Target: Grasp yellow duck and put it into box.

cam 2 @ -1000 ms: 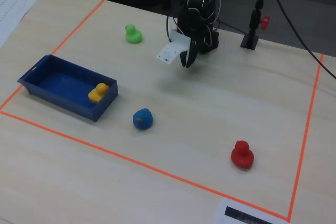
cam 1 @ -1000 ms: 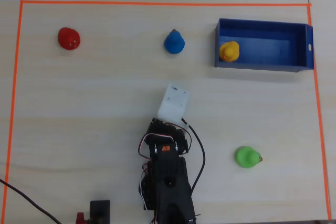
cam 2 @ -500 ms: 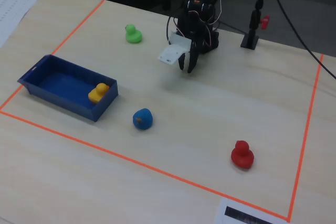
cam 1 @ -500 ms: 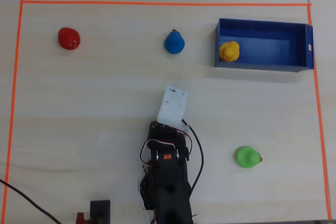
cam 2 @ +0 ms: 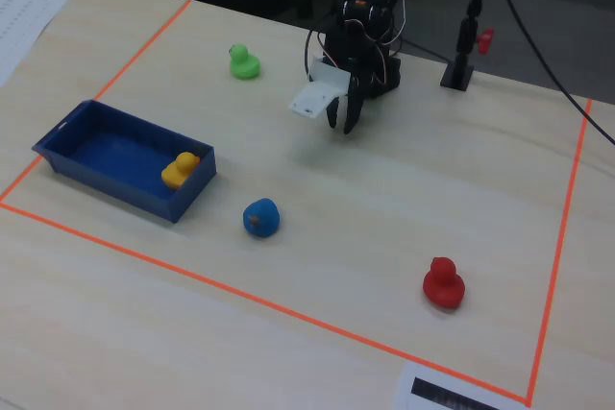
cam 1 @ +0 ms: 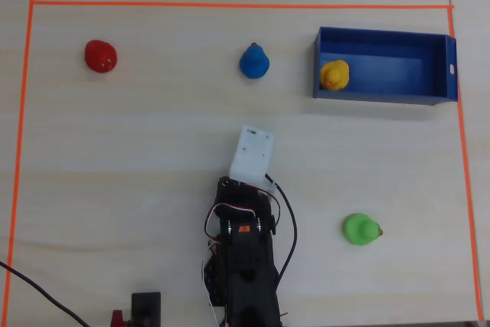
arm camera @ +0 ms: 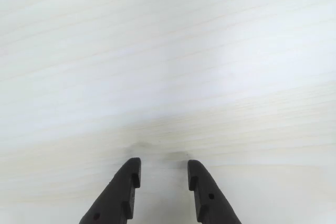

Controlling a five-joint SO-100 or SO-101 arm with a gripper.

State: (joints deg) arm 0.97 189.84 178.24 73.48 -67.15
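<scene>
yellow duck (cam 1: 334,74) in box (cam 1: 383,94), blue duck (cam 1: 254,61) nearby, end effector (arm camera: 162,174) released, empty

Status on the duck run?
Gripper open, empty, over bare table. Yellow duck inside box, at its left end in the overhead view. Nothing obstructing.

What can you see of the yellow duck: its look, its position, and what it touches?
The yellow duck is a small rounded toy, glossy like plastic or rubber, with an orange beak. It sits upright inside the blue box, on the floor at one end; it looks close to the end wall there, but contact cannot be confirmed. In the fixed view its head is raised above its body. The gripper is far from it, empty.
</scene>
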